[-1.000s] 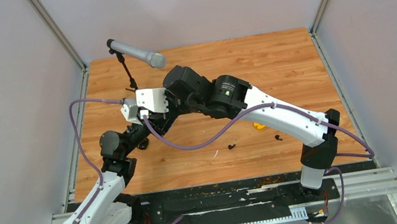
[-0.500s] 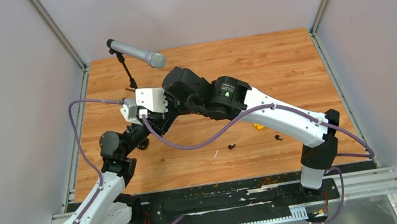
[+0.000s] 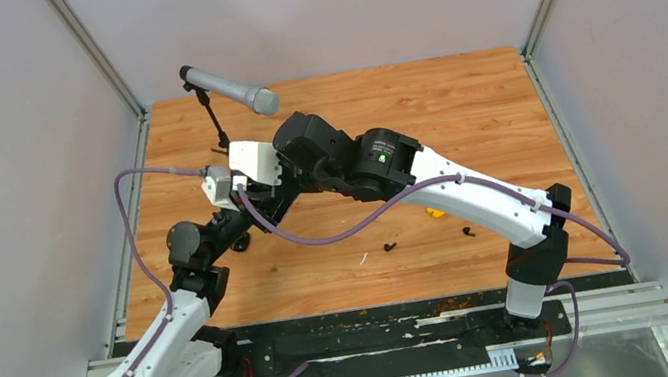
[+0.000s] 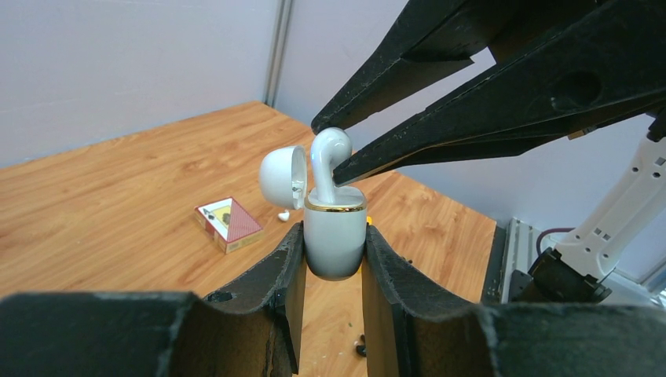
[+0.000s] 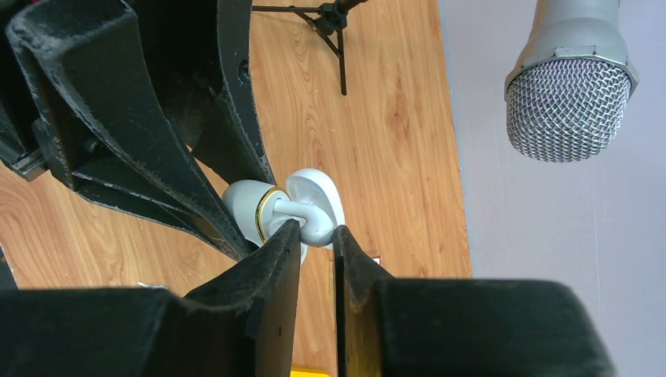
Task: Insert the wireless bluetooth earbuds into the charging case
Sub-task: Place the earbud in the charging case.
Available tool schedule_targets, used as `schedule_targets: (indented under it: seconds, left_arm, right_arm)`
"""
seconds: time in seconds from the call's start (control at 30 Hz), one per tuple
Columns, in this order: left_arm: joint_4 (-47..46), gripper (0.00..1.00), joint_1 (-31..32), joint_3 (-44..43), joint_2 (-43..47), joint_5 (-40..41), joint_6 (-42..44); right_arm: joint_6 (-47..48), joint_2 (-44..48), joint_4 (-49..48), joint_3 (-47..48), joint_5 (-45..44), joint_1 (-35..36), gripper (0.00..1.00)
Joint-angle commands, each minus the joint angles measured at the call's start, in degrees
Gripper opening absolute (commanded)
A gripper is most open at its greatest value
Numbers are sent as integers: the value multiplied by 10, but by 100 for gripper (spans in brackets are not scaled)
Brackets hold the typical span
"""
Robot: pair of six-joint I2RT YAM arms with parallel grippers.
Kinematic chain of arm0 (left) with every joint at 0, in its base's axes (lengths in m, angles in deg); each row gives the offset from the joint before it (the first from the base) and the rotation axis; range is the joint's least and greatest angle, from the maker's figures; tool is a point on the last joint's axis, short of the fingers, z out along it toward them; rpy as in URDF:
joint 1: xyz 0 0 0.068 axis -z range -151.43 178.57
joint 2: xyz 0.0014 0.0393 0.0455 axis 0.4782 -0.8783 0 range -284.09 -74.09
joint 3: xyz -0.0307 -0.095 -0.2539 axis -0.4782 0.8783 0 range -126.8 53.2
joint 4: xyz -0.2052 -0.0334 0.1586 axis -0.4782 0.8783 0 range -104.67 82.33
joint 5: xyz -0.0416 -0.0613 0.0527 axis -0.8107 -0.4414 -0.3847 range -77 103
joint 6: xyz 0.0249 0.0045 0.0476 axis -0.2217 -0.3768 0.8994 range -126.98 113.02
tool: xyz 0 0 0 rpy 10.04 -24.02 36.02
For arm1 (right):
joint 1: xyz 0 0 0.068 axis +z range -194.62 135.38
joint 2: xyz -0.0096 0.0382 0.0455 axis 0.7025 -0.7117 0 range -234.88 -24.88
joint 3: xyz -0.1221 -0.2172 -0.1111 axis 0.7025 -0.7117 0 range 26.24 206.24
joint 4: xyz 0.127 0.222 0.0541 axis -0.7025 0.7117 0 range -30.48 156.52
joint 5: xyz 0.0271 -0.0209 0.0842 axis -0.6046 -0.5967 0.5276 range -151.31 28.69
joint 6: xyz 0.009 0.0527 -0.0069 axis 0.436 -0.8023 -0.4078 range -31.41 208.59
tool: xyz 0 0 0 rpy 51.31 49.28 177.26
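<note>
One white short-stemmed earbud [image 4: 324,169] is clamped between the fingers of my right gripper [image 5: 316,234]. Its stem tip is entered into the mouth of the glossy white egg-shaped charging case [image 4: 335,239], and its rounded head stands above the case's gold rim. My left gripper [image 4: 334,250] is closed on the case body from both sides and holds it upright above the wooden table [image 4: 118,204]. The hinged lid [image 4: 281,177] is swung open on the side of the case away from my right fingers. Hazard, in my judgement: if the stem is off the socket axis, downward pressure will wedge it against the rim or tilt the case in the left grip. Release before the earbud seats would let it tip out of the case and fall. Whether the stem has reached its socket is hidden inside the case. Two small black earbuds [image 3: 390,245] lie on the table, well apart from the case.
</note>
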Motion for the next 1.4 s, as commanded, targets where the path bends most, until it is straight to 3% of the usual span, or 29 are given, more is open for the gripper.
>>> schedule_targets:
  seconds: [0.0, 0.37, 0.47, 0.73, 0.9, 1.13, 1.37]
  left_arm:
    - [-28, 0, -4, -2, 13, 19, 20]
    - [-30, 0, -3, 5, 17, 8, 34]
    - [-31, 0, -3, 4, 14, 9, 36]
    - [-34, 0, -3, 0, 11, 10, 34]
    - [-35, 0, -4, 4, 13, 1, 36]
    - [-34, 0, -4, 2, 15, -11, 36]
    - [-35, 0, -10, -11, 3, -57, 37]
  right_arm:
    - [-23, -8, 7, 15, 29, 8, 8]
    - [7, -8, 17, 20, 39, 9, 14]
    - [5, -10, 31, 26, 57, 9, 25]
    - [0, -11, 30, 26, 55, 10, 15]
    - [2, -10, 27, 26, 50, 10, 37]
    - [21, 9, 76, 63, 60, -3, 51]
    - [19, 100, 108, 47, 163, -54, 68]
